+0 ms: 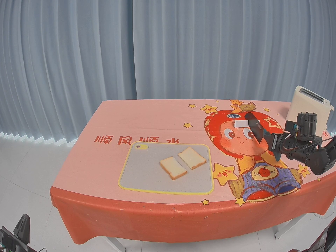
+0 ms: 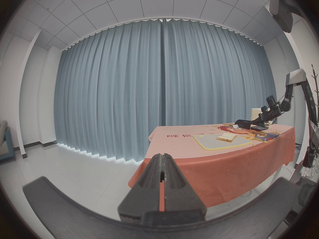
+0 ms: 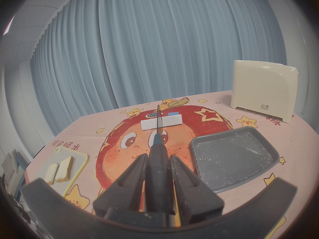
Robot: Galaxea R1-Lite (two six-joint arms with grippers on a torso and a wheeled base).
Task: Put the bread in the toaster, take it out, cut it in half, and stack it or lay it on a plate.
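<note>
Head view is taken up mostly by the counter (image 1: pixel 140 123) under its orange cloth, with the toaster (image 1: pixel 308 105) standing at its far right corner. No bread can be seen sticking out of the toaster's top slot. Nearer the front, left of centre, the cutting board (image 1: pixel 140 172) is laid flat, and two bread halves (image 1: pixel 173 167) (image 1: pixel 191 157) are seen lying on it, close beside each other with a narrow gap between. From this the toasting and the cutting are judged to be done. What is left is judged to be putting the tool down and moving the halves onto a plate. In the right wrist view a grey tray (image 3: pixel 232 158) is seen in front of the toaster; nothing but crumbs is held in it, so no bread has been laid there yet. The knife (image 1: pixel 254 125) is pinched by its handle in the right claw (image 3: pixel 159 163), held above the counter's right part, well apart from the board, its tip pointing toward a white strip (image 1: pixel 240 124) on the cloth. The left claw (image 2: pixel 162 160) is seen pressed together with nothing in it, off the counter's left end.
</note>
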